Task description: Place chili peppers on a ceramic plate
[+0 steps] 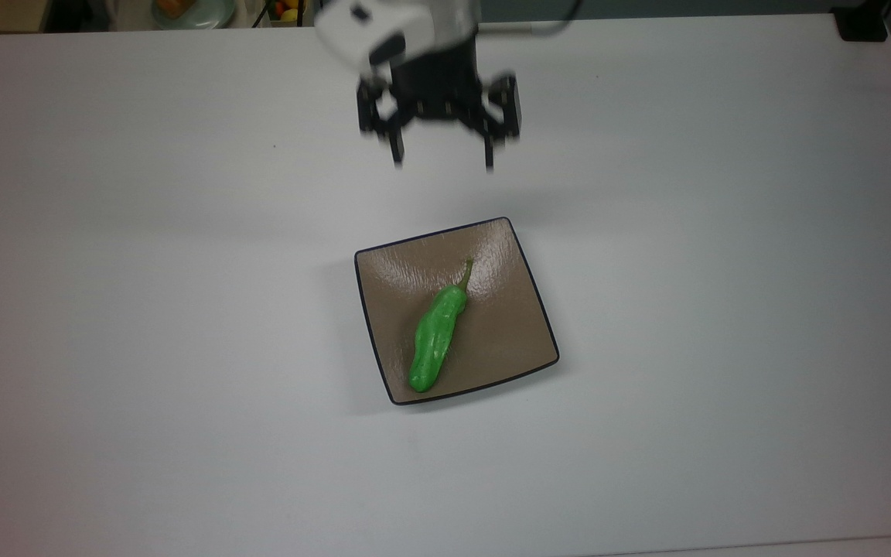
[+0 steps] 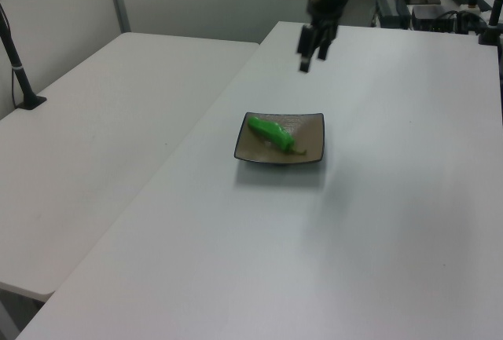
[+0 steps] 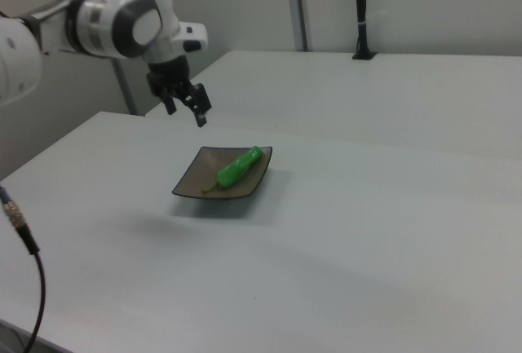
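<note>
Glossy green chili pepper [image 1: 435, 337], brownish curved stem

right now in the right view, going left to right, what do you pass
Hanging cable → robot arm → open gripper → ceramic plate with the chili pepper lying on it → black post at the far table.

Even bright light (soft shadows), gripper [image 1: 443, 158] motion-blurred.
</note>
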Robot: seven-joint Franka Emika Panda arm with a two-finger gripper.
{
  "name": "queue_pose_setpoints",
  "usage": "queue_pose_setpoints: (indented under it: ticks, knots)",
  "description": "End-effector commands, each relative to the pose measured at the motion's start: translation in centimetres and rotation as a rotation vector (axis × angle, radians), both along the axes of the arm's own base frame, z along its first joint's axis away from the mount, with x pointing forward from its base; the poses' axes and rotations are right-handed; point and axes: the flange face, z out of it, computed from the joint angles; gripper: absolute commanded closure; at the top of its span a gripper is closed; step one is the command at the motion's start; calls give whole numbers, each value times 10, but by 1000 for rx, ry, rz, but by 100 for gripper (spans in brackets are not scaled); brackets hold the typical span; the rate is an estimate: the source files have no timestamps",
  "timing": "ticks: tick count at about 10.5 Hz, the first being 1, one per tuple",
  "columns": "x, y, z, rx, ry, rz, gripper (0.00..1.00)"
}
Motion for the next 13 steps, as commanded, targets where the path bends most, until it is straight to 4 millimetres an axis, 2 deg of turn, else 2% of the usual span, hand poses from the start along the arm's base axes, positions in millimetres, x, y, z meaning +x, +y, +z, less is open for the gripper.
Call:
queue_pose_setpoints:
  ticks: [1,3,6,10,13]
  knots:
    - [-58,-10,44,-15,129,8,0]
    - [-93,-15,69,-30,205,31,0]
    - [-118,-19,71,-36,218,99,0]
    - [-105,-18,54,-30,87,205,0]
    - [-96,-18,44,-35,89,218,0]
